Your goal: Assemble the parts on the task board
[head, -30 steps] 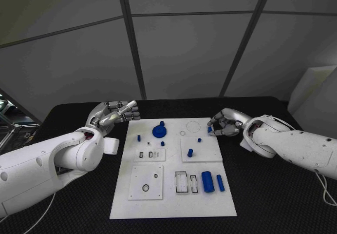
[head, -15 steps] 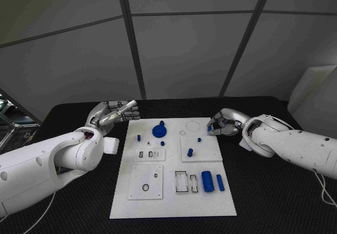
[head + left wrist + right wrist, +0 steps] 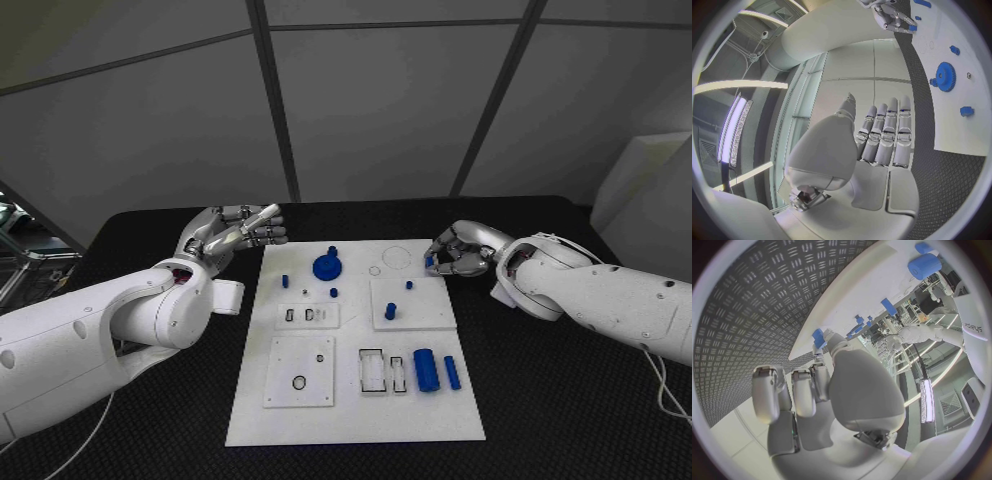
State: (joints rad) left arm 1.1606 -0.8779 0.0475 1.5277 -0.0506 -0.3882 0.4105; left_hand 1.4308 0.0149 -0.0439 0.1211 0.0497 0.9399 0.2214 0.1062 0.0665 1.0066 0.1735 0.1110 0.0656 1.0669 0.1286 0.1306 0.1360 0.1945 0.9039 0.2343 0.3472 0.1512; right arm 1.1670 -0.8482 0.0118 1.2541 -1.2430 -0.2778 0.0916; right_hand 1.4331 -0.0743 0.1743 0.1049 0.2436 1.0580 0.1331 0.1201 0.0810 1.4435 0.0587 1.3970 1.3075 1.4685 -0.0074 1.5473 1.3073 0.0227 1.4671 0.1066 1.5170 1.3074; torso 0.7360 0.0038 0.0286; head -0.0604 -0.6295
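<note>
Right hand pinches a small blue part over the far right corner of the task board; left hand, fingers straight and empty, hovers beside the board's far left corner.

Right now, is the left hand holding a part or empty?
Empty. The left hand is raised beside the task board, fingers straight and side by side with nothing between them in the left wrist view.
</note>
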